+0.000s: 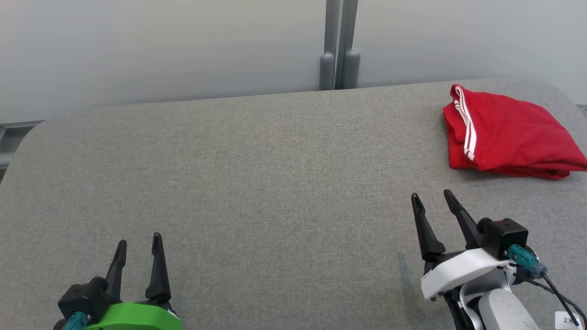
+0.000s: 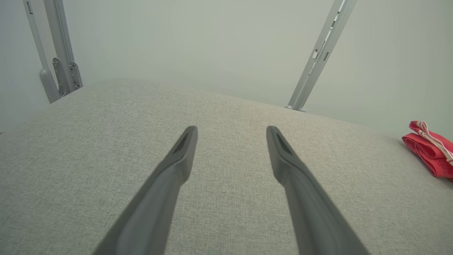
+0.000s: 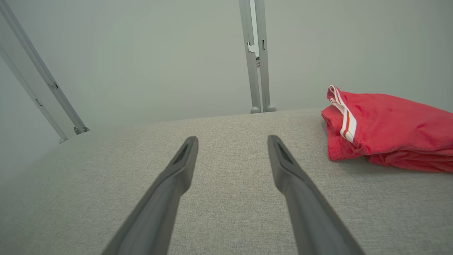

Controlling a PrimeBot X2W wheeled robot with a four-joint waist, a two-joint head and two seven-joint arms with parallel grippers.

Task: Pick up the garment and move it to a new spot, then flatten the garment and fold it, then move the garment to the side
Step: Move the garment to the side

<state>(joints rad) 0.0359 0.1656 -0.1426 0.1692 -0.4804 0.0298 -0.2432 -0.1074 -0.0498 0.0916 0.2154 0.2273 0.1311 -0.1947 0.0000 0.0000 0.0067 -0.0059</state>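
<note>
**Fig.** Fingers of the left gripper (image 1: 139,239), lower left of the head view, stand apart and hold nothing. Fingers of the right gripper (image 1: 432,195), lower right, likewise stand apart and empty, their tips pointing up the frame. Both hover over the bare grey tabletop (image 1: 257,174), and neither touches the garment (image 1: 509,133). The garment is a red cloth with white stripes (image 1: 465,123). It lies in a folded stack at the upper right of the head view, near the tabletop's far right corner, well apart from the left fingers and nearer the right. It also shows at the right of the right wrist view (image 3: 389,127). Judged soft, light and limp, its layers will likely slide over one another. A pinch through all layers at the striped left edge would suit best.
</note>
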